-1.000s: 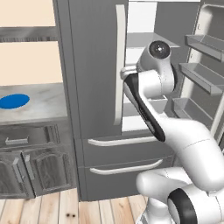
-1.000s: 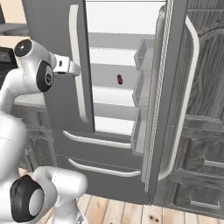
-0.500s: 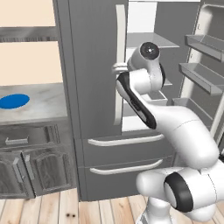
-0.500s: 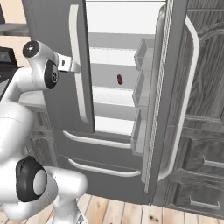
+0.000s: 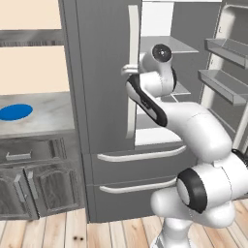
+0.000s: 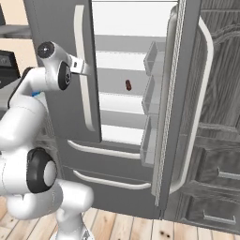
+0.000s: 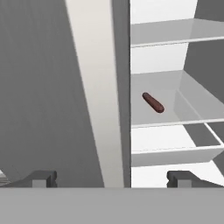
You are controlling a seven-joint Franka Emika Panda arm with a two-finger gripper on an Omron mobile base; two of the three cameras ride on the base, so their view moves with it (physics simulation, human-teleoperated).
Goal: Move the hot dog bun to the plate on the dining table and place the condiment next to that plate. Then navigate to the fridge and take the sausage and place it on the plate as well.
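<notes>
The fridge [image 5: 97, 72] stands before me, its left door shut and its right door [image 6: 187, 93] swung wide. On a white middle shelf inside lies the sausage [image 6: 128, 85], a short reddish-brown stick [image 7: 153, 102]. My gripper [image 7: 111, 177] is open and empty. It hovers in front of the shut door's long silver handle [image 7: 94, 87], left of the open compartment. One of the fingertips [image 7: 43, 177] lies over the door, the other over the shelves. From the left base camera the hand [image 5: 130, 70] sits right against that handle [image 5: 133, 72].
A flat blue disc [image 5: 14, 112] lies on the marble counter [image 5: 48, 121] left of the fridge, above grey cabinets [image 5: 29, 189]. Door bins [image 6: 152, 93] line the open door. Two freezer drawer handles [image 5: 140, 155] run below. Dark cabinets [image 6: 220, 164] stand at the right.
The arm has moved forward, bringing the hand up to the shut door's handle. The gripper stays open. The sausage has not moved.
</notes>
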